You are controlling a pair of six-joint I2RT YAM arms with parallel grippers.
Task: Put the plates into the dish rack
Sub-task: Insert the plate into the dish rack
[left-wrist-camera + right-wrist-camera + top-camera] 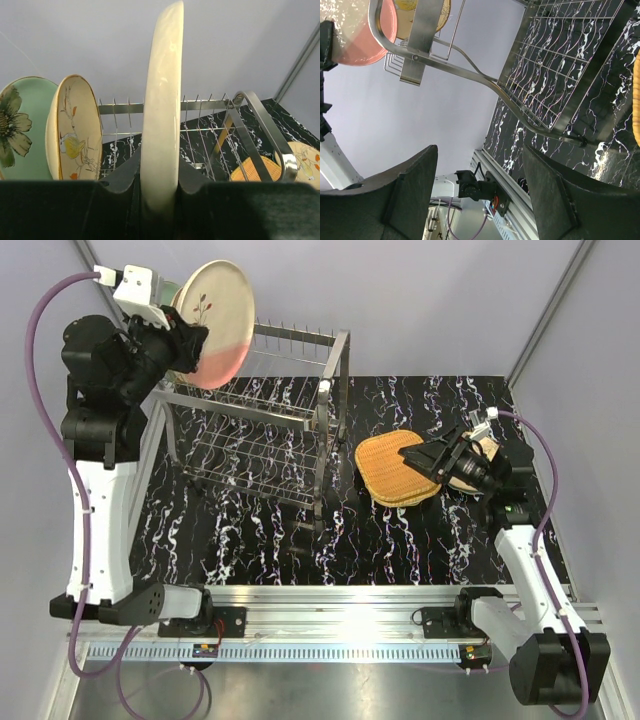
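Note:
My left gripper (188, 344) is shut on the rim of a pink-cream plate (215, 322) and holds it upright above the left end of the silver wire dish rack (262, 425). In the left wrist view the plate (162, 100) stands edge-on between my fingers, with the gripper (161, 176) clamped on it. A mint-green flower plate (20, 130) and a beige floral plate (75, 130) stand upright to its left. My right gripper (420, 458) is open and empty over a stack of orange wicker plates (392, 472). In the right wrist view the gripper (480, 185) holds nothing.
Another beige floral plate (486, 448) lies on the black marbled table (400, 540) right of the wicker stack, partly under my right arm. The rack's looped end handle (445, 67) faces my right gripper. The rack's upright prongs (200, 107) run behind the held plate.

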